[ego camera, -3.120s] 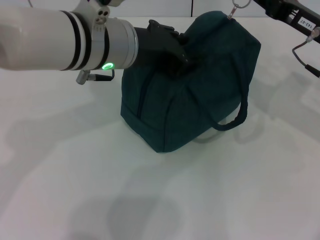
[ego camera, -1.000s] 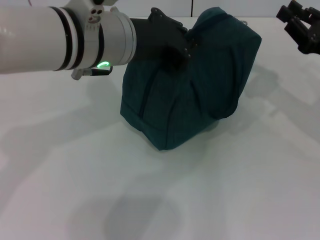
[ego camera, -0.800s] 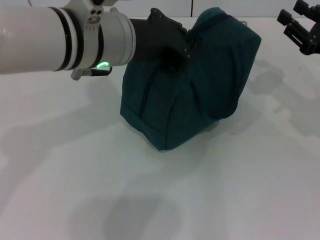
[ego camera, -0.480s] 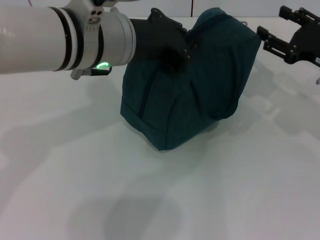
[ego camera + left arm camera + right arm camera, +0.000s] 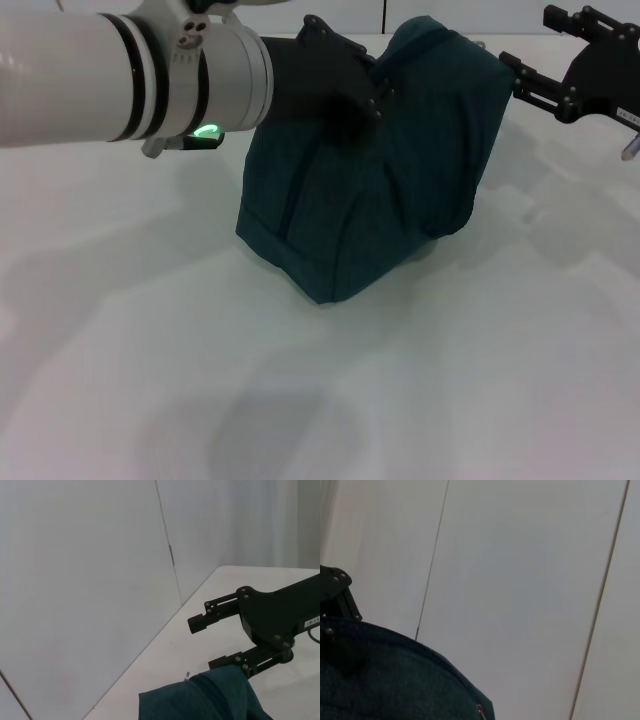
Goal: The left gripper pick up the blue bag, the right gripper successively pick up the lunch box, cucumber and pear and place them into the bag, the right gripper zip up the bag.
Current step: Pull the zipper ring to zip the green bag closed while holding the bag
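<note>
On the white table (image 5: pixel 480 380), blue bag (image 5: pixel 380 190) is sitting upright; left gripper (image 5: pixel 345 95) is pinching its top. Right gripper (image 5: pixel 520 72), fingers spread, is hovering beside the bag's far upper corner, nearest the zipper pull (image 5: pixel 186 676).

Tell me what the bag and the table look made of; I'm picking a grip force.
The bag looks like soft woven fabric, matte teal-blue: it creases and sags where the left claw holds its top, and a metal-looking zip pull shows at its end. The table looks like a smooth, hard white surface with a faint sheen; its actual material is unclear.
</note>
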`<state>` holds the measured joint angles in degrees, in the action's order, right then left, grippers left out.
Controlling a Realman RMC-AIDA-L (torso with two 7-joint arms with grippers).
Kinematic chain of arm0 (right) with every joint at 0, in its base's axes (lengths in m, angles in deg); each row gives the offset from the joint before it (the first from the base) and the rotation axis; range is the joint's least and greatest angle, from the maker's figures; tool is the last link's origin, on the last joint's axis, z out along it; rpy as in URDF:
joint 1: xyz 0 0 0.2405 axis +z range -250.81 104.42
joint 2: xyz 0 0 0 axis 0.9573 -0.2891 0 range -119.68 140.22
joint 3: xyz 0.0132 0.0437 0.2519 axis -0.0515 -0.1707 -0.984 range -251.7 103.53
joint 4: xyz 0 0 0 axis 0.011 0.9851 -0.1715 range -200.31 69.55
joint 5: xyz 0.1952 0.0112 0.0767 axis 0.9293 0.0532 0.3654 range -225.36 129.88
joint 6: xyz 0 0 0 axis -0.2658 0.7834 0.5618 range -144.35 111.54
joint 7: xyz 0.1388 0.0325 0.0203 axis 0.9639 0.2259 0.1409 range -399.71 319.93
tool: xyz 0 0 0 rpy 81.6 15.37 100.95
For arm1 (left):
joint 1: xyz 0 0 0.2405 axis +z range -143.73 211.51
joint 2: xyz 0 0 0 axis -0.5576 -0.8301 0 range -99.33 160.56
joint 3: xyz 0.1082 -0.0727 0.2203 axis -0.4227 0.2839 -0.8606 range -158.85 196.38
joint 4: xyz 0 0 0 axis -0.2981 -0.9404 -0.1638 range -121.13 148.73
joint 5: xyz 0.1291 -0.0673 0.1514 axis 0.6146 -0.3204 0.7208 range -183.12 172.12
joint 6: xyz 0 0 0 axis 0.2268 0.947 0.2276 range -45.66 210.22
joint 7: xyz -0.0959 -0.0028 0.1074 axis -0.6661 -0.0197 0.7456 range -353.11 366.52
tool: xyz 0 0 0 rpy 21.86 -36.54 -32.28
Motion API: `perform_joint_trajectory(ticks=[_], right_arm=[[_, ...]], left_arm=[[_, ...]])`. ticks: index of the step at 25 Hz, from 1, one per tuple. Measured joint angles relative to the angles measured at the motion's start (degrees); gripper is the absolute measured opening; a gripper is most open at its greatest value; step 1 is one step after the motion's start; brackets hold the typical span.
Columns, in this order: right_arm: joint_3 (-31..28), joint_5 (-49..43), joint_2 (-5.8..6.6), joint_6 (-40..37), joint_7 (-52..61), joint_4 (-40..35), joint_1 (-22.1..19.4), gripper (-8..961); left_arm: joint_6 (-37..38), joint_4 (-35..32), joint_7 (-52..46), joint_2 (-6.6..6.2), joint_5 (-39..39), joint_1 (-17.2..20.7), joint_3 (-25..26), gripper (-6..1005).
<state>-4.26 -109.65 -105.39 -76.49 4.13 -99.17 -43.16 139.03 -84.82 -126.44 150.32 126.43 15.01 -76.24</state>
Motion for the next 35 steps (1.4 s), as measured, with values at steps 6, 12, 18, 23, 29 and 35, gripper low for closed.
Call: perform_joint_trajectory(ticks=[6, 12, 18, 23, 29, 35], right_arm=[[0.1, -0.1, 0.01, 0.9, 0.0, -0.2, 0.1, 690], [0.2, -0.8, 0.14, 1.3, -0.1, -0.8, -0.3, 684], [0.2, -1.9, 0.39, 0.5, -0.1, -2.9, -2.2, 678], [0.2, -2.4, 0.63, -1.1, 0.2, -3.9, -3.6, 673], [0.2, -3.9, 0.63, -2.5, 0.5, -3.9, -4.2, 667], [0.2, -4.4, 0.58, -4.4, 0.6, -3.9, -4.7, 660]], left_arm=[[0.0, 0.0, 1.3, 0.0, 0.0, 0.0, 0.0, 44], [0.0, 0.0, 3.7, -0.01, 0.0, 0.2, -0.1, 44], [0.7, 0.0, 6.9, -0.12, 0.0, 0.7, 0.0, 44], [2.3, -0.2, 9.2, -0.18, 0.0, 0.7, 0.5, 44], [3.2, -1.0, 11.9, -0.26, 0.0, 1.1, 1.0, 42], [6.0, -2.7, 16.1, -0.27, -3.0, 2.7, 3.1, 41]])
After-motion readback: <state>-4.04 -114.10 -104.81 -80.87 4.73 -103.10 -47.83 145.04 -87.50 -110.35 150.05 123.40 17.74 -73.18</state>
